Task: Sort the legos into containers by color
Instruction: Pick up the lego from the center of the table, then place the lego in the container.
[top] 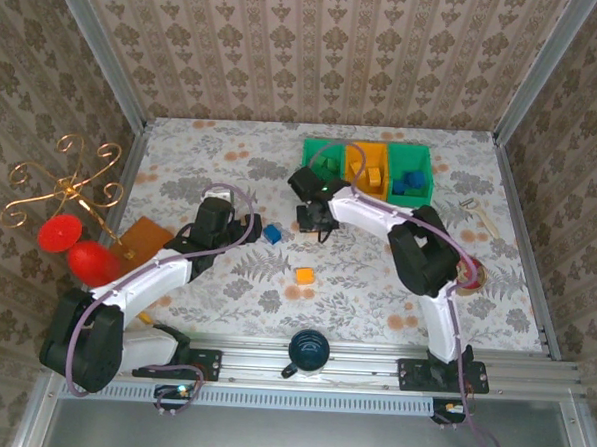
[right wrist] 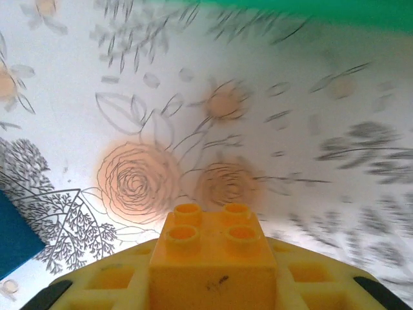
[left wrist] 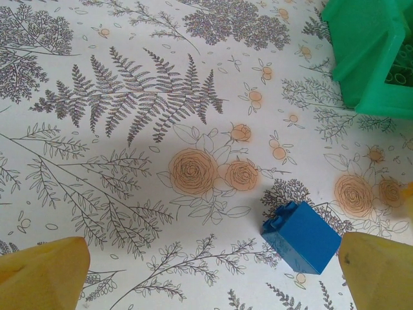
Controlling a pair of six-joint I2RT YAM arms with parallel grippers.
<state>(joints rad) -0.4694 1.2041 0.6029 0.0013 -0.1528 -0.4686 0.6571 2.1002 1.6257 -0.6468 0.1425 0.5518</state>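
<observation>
1. Left gripper [left wrist: 210, 274]: yellow fingers [left wrist: 45, 271] spread wide with nothing between them, low over the floral-print table cover [left wrist: 129, 64].
2. Small blue plastic brick [left wrist: 301, 236]: lies on the cover just beside the right-hand finger, off-centre in the gap. The top view puts it between the two grippers.
3. Loose small orange plastic brick [top: 304, 276]: on the cover nearer the arm bases, apart from both grippers.
4. Right gripper [top: 317, 220]: clamped on an orange four-stud plastic brick [right wrist: 213, 248], studs toward the wrist camera, above the cover and near the bins.
5. Far edge, side by side: left green open plastic bin [top: 319, 142] holds green bricks, the orange plastic bin [top: 369, 145] orange ones, and the right green plastic bin [top: 428, 175] blue ones.
6. Judged step: deliver the held brick to the orange plastic bin.
   - Raise it above the near wall first.
   - Centre over the middle opening, since a green bin flanks each side.
   - Let go only once it is inside the rim line.
7. Left arm next, by judgement: shift sideways to centre the blue brick before closing, and keep well off the right arm.
</observation>
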